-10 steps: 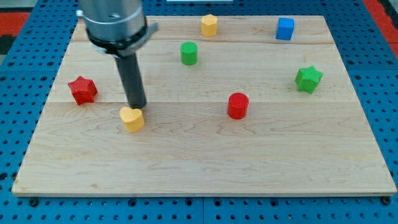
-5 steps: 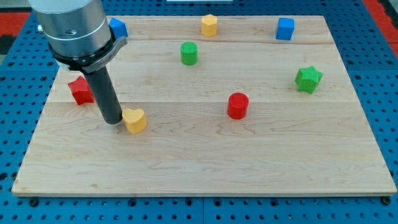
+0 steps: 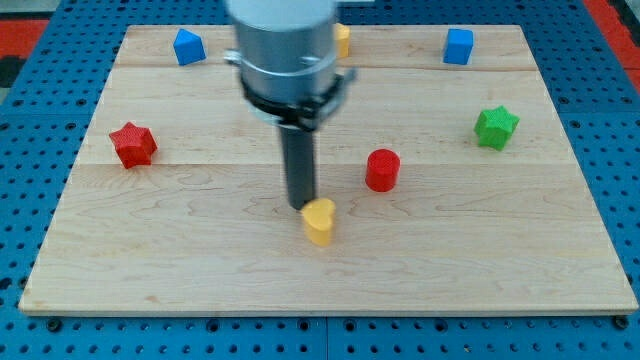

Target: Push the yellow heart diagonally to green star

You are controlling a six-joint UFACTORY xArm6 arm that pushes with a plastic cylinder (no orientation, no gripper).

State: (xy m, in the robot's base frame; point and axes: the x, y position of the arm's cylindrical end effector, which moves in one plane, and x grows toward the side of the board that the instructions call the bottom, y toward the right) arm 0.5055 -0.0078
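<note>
The yellow heart (image 3: 319, 220) lies on the wooden board (image 3: 150, 250) below the centre. My tip (image 3: 302, 205) stands right at the heart's upper left edge, touching or nearly touching it. The green star (image 3: 495, 127) sits far off at the view's right, above the heart's level. The red cylinder (image 3: 382, 170) stands between the heart and the star, up and to the right of the heart.
A red star (image 3: 133, 144) sits at the left. A blue block (image 3: 188, 46) is at the top left and a blue cube (image 3: 458, 46) at the top right. A yellow block (image 3: 342, 40) shows partly behind the arm. The arm hides the board's upper middle.
The yellow heart has slid to the right and slightly down. My tip has swung from the heart's left side to its upper left, following it. The green cylinder is now hidden behind the arm.
</note>
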